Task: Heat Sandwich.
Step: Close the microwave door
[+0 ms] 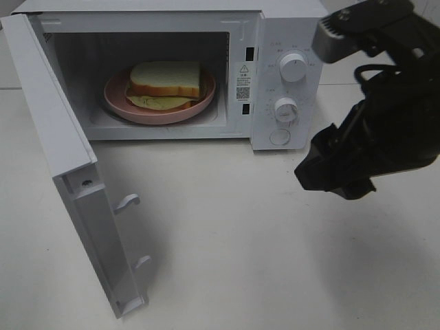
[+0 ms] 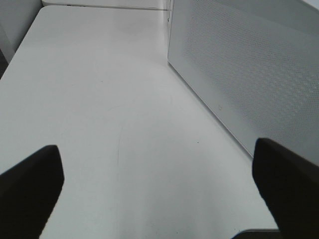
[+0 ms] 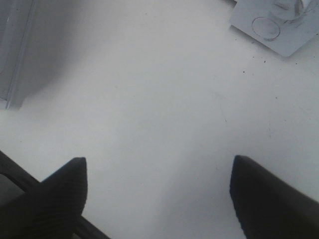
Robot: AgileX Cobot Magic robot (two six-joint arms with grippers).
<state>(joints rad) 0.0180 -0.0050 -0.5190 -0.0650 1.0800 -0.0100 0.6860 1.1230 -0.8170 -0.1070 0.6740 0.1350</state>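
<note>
The sandwich [image 1: 165, 81], white bread with tan crust and pale filling, lies on a round pink plate [image 1: 120, 103] inside the white microwave [image 1: 275, 27]. The microwave door [image 1: 69, 172] stands wide open to the left. My right gripper [image 1: 330, 182] hovers over the table in front of the control panel; in the right wrist view it [image 3: 159, 194] is open and empty. My left gripper [image 2: 159, 184] is out of the exterior view; its wrist view shows it open and empty beside the outer face of the microwave's open door.
The control panel has two knobs [image 1: 293, 67] [image 1: 285, 108] and a round button [image 1: 280, 137]. The open door juts toward the table's front left. The right wrist view shows the door's edge [image 3: 15, 50] and the panel's corner [image 3: 274, 25]. White table [image 1: 227, 240].
</note>
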